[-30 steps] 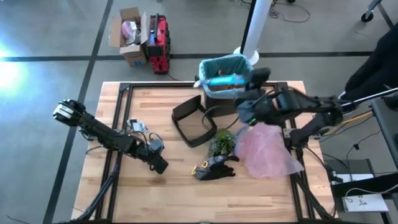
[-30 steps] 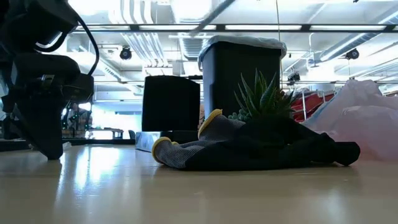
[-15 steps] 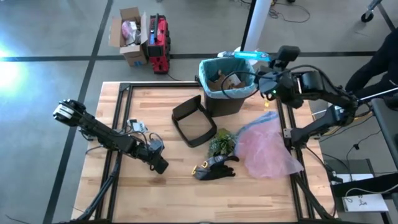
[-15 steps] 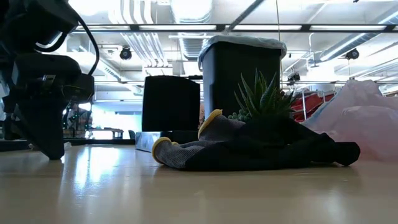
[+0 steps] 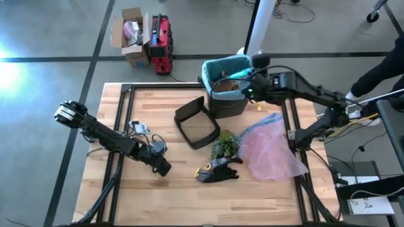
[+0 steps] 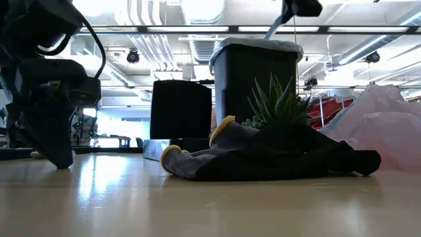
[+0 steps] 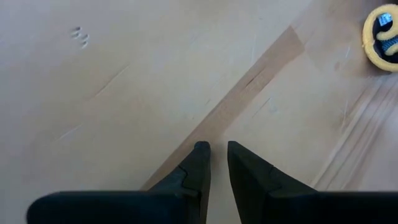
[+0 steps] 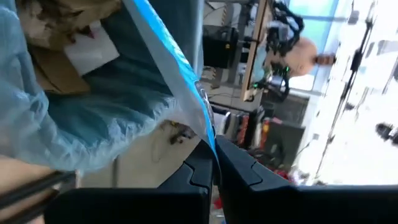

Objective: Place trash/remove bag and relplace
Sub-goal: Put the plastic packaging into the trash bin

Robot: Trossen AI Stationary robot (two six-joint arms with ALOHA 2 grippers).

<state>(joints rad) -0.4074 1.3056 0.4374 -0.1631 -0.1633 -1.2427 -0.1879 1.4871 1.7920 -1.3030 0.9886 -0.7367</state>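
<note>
Here the right hand [image 5: 252, 77] sits at the bin's [image 5: 228, 104] rim, at the far edge of the worktop [image 5: 158, 189], its fingers [image 8: 198, 169] pressed together on a piece of blue and clear plastic separate from the teal bag; the wrist view shows a strip of the film running down between them. The bag lines the bin, and the trash [image 8: 59, 59], brown and white paper, lies inside it. The left hand [image 5: 163, 168] rests low over the bare worktop on the left side, well apart from the bin, its fingers [image 7: 200, 163] nearly together with a thin gap and nothing between them. A black lid [image 5: 196, 123] lies just beside the bin, with a plant [image 5: 226, 144], a glove [image 5: 218, 170] and a pink bag [image 5: 271, 151] nearer the front.
</note>
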